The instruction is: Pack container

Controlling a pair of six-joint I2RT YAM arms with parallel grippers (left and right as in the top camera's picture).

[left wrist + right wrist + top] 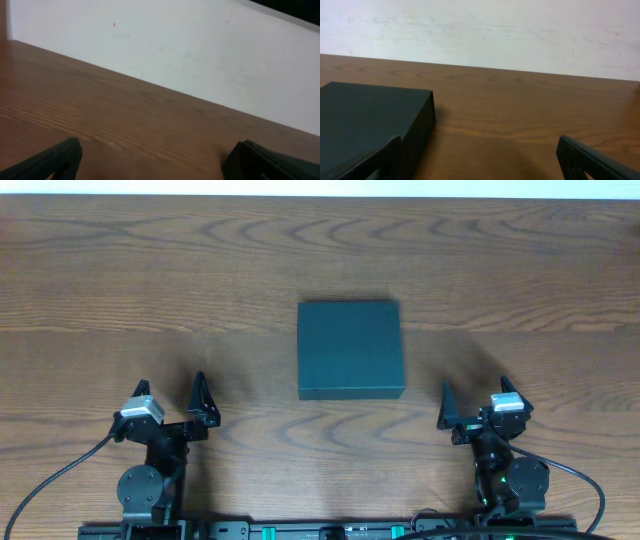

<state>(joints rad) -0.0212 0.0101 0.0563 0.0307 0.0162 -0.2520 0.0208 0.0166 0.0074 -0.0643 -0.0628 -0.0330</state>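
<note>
Dark box at mid-table, both grippers at the near edge.
The container (350,350), matte dark teal with crisp edges and a flat top, sits on the wood-grain table (150,280), farther back than the left gripper (170,383) and right gripper (476,385); both have their fingers spread apart. A scuffed white wall (520,30) stands beyond.

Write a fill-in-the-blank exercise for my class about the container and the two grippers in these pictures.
1. The container lies on the table with its lid ____.
2. The left gripper and the right gripper both stand ____, holding nothing.
3. Of the two wrist cameras, the ____ one shows more of the container.

Missing words: closed; open; right
</note>
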